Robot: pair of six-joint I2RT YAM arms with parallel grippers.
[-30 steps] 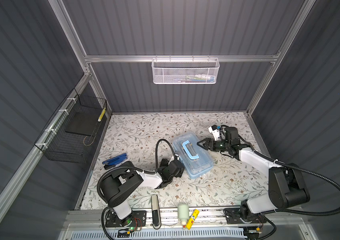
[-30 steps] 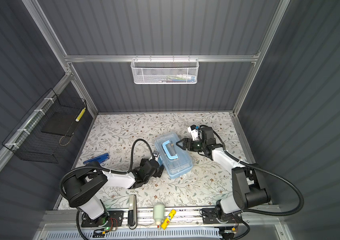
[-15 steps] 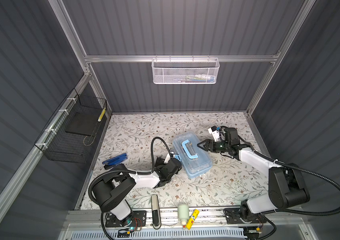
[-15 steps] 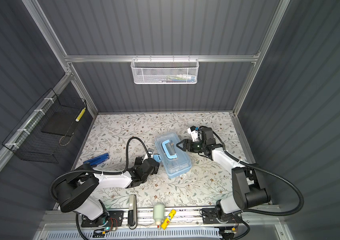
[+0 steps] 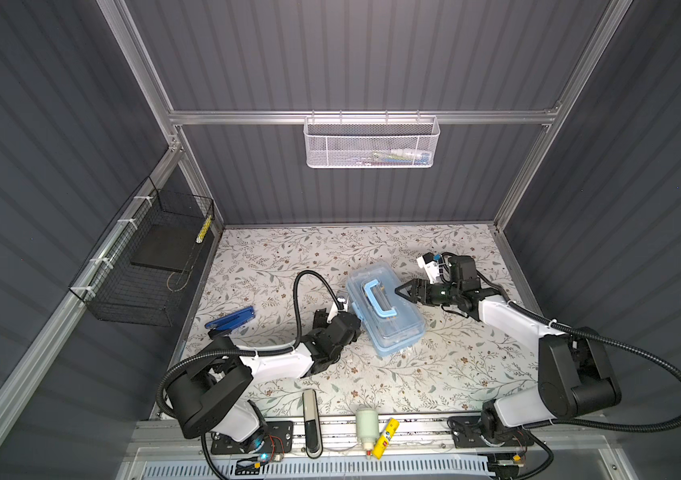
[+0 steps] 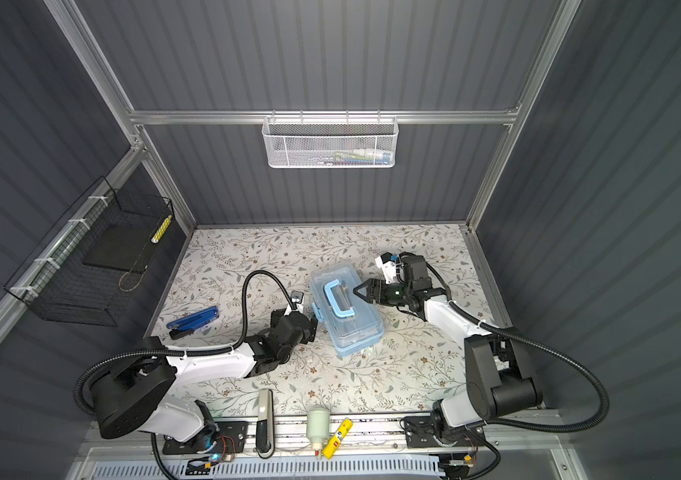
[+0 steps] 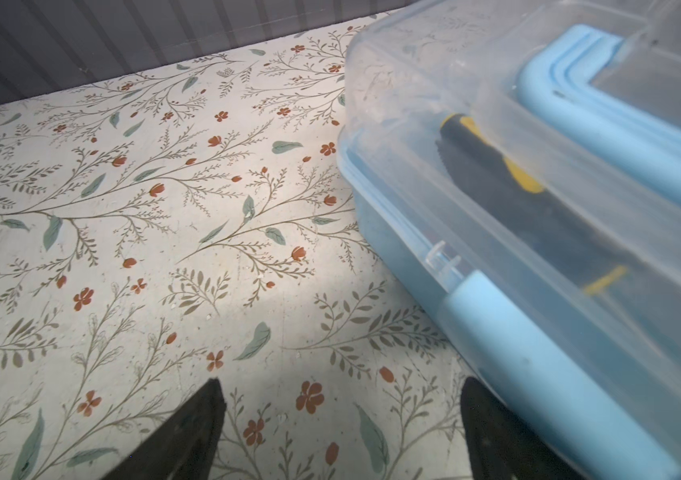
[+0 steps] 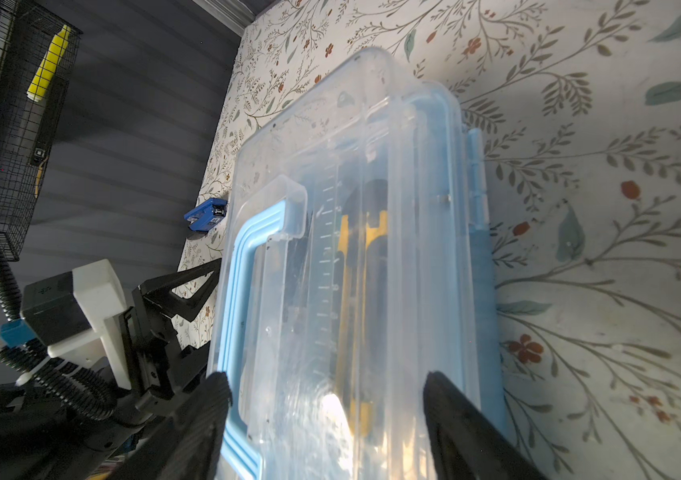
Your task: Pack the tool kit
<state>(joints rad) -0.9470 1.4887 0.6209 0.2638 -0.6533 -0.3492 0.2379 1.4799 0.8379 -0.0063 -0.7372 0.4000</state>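
The tool kit (image 5: 397,328) (image 6: 357,328), a light-blue box with a clear lid, lies shut on the floral table. Its blue handle (image 5: 377,297) lies flat on the lid. A black-and-yellow screwdriver (image 7: 492,166) (image 8: 351,266) shows through the lid. My left gripper (image 5: 356,322) (image 6: 313,325) (image 7: 341,401) stands open low at the kit's left side. Only bare table lies between its fingers, and one finger is close to the blue latch (image 7: 517,353). My right gripper (image 5: 399,291) (image 6: 358,291) (image 8: 326,388) is open over the lid, fingertips by the handle.
A blue stapler lies at the table's left. A black wire basket (image 5: 151,266) hangs on the left wall and a white mesh basket (image 5: 372,143) on the back wall. On the front rail lie a grey bar (image 5: 310,422), a white bottle (image 5: 367,426) and a yellow marker (image 5: 384,436).
The left arm has risen and stretched along the table, and its jaws have narrowed a little beside the kit. The right gripper has barely moved.
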